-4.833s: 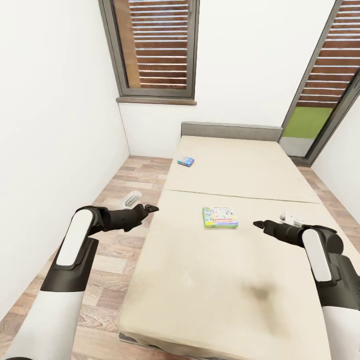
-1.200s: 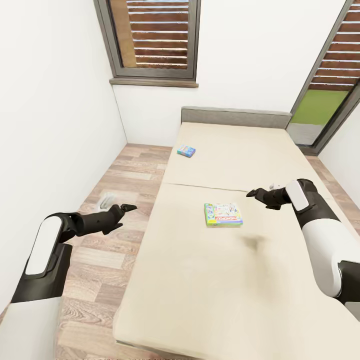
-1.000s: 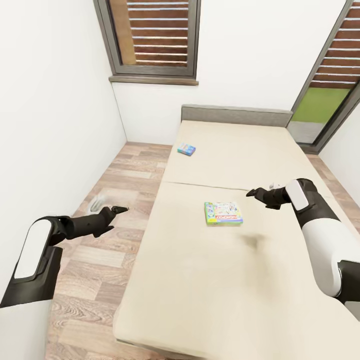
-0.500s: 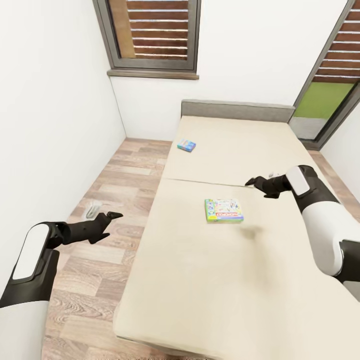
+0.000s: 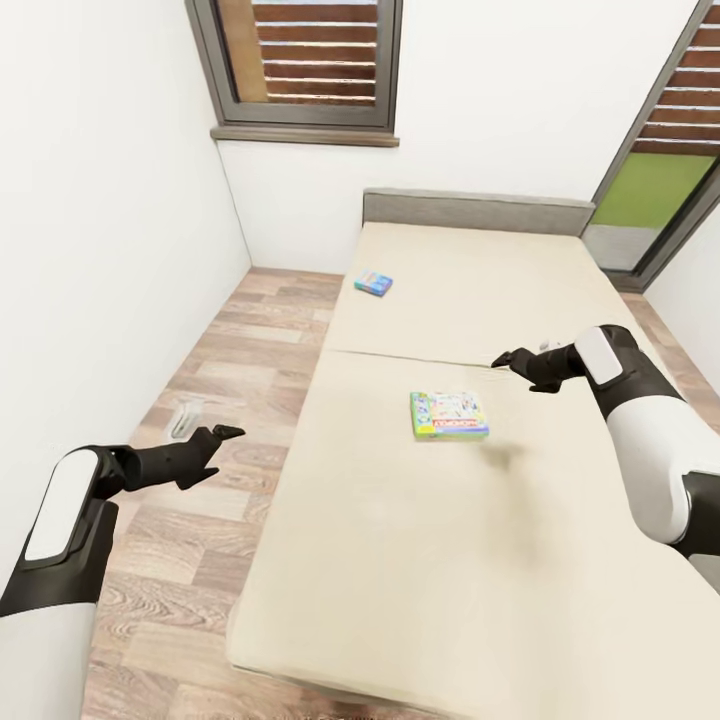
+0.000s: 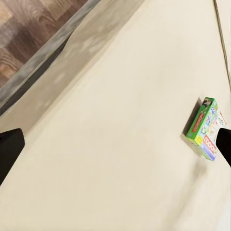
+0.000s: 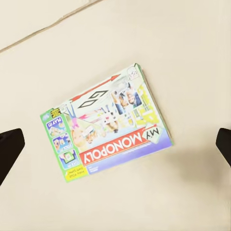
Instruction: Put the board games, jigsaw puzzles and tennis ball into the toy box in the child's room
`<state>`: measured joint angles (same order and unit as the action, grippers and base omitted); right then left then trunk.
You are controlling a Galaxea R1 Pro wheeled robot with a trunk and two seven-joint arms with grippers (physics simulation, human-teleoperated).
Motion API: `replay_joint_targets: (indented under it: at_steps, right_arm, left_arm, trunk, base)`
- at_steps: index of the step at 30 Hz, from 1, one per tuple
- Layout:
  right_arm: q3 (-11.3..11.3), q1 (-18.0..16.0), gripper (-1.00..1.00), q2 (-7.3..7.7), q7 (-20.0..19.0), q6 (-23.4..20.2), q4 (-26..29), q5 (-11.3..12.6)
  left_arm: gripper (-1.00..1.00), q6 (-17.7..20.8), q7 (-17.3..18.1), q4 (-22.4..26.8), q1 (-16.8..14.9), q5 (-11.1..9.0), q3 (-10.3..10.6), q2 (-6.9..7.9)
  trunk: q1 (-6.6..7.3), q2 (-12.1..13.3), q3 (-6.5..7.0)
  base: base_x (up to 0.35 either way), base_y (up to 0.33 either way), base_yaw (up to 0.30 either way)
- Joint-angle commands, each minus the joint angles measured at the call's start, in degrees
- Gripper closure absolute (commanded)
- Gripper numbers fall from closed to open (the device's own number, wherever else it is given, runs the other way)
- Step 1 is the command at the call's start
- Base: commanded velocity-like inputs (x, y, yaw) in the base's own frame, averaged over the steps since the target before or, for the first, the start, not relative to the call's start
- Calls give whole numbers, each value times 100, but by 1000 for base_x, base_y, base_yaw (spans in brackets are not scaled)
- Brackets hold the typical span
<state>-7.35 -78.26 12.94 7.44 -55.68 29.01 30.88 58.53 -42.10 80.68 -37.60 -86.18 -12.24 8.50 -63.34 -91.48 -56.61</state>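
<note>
**Head view: both arms out over bed and floor, two game boxes on the mattress**

Head view, nearest first: left gripper point(image 5: 222, 433) hangs over the wood-plank floor point(image 5: 190, 560) beside the wide beige two-section mattress of the bed point(image 5: 420, 560), fingers spread, nothing between them. Just beyond it a small pale grey object point(image 5: 184, 416) lies on the planks; too small to identify.

Mid-bed: large flat green-edged "MY MONOPOLY" board game box point(image 5: 448, 415) lies flat on the near mattress section, just short of the seam between sections. Right gripper point(image 5: 503, 359) is raised above the seam, beside and beyond the box, not touching it. In the right wrist view the box point(image 7: 108, 130) sits centred between the two dark fingertips point(image 7: 9, 147), which stand wide apart at the frame edges; gripper empty. Left wrist view also shows the same box point(image 6: 204, 127) across the mattress, fingertips likewise spread.

Farther: smaller flat light-blue board game box point(image 5: 373, 283) on the far mattress section near its left edge, well apart from the first box. Behind it, grey padded headboard point(image 5: 475, 212), white wall, dark-framed window with brown slats point(image 5: 310, 50).
</note>
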Motion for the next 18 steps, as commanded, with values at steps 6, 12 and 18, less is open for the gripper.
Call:
replay_joint_targets:
  at_steps: [6, 12, 18]
  right_arm:
    - [-12, 6, -100, 7, 56, -21, -10, 71]
    - [-12, 10, -100, 7, 56, -21, -15, 74]
    - [-10, 18, -100, 5, 54, -23, -17, 76]
  left_arm:
    - [-100, 5, -61, 1, 44, -56, -5, -4]
    - [-100, 2, -61, 1, 60, -52, -6, -6]
    - [-100, -3, -62, -2, 72, -27, -1, -26]
  trunk:
    - [0, -2, -61]
    - [0, -2, -117]
    - [0, -2, -174]
  base:
    - [0, 0, 63]
    - [0, 0, 85]
    - [0, 0, 93]
